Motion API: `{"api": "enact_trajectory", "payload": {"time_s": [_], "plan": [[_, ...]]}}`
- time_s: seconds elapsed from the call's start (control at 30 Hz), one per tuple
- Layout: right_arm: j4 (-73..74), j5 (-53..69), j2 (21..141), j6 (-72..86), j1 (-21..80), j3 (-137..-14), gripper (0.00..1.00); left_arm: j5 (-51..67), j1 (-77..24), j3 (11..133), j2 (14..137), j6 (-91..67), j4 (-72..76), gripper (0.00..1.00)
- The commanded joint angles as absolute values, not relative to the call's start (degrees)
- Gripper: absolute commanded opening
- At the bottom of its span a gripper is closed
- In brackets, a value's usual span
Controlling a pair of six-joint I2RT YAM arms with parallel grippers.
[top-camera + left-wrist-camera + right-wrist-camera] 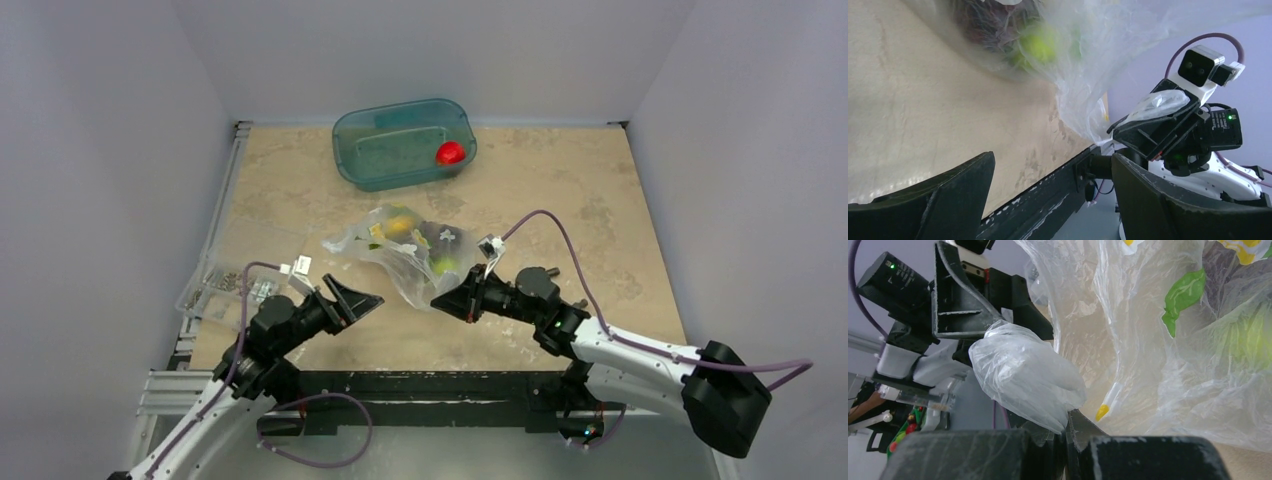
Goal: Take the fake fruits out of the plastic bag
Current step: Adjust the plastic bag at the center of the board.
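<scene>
Low in the top view, the left gripper (355, 293) stands spread and empty, while the right gripper (438, 299) pinches the near edge of the plastic bag (405, 255). The fake fruits (398, 226), except a red one, lie inside it, mid-frame; the teal tub (380, 160) sits above.

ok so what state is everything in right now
clear crinkly plastic bag: fruits inside, near corner pinched
small glossy fake fruits: those visible are inside the bag, except the red one in the tub
left tool: open, empty
right tool: shut on the bag's corner
teal translucent tub: no lid, holds a red round fruit
flat clear box of metal parts: lid state unclear
</scene>
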State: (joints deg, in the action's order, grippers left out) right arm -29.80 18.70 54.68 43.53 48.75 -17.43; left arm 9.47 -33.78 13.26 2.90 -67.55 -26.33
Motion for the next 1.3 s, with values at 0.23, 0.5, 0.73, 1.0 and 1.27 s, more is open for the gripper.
{"api": "enact_trajectory", "payload": {"time_s": [0.23,0.5,0.73,1.0,1.27], "plan": [[-35.6,19.7,57.3,42.9,50.3,-16.9,0.03,-2.7,-45.1,17.0,37.1,-64.3,17.7,0.76],[-36.1,19.8,56.5,41.8,50.9,-15.6,0.09,-7.5,-45.6,16.7,45.6,-63.2,18.5,0.37],[-24.0,12.6,46.4,35.0,51.5,-15.3,0.32,-12.1,-45.6,7.5,38.1,-65.3,20.1,0.00],[-12.4,12.5,37.6,31.2,51.5,-19.2,0.15,-12.2,-45.7,3.6,32.0,-66.4,19.3,0.00],[5.0,1.9,46.3,22.3,51.5,-42.9,0.56,-10.1,-45.7,4.8,33.5,-65.2,20.1,0.00]]}}
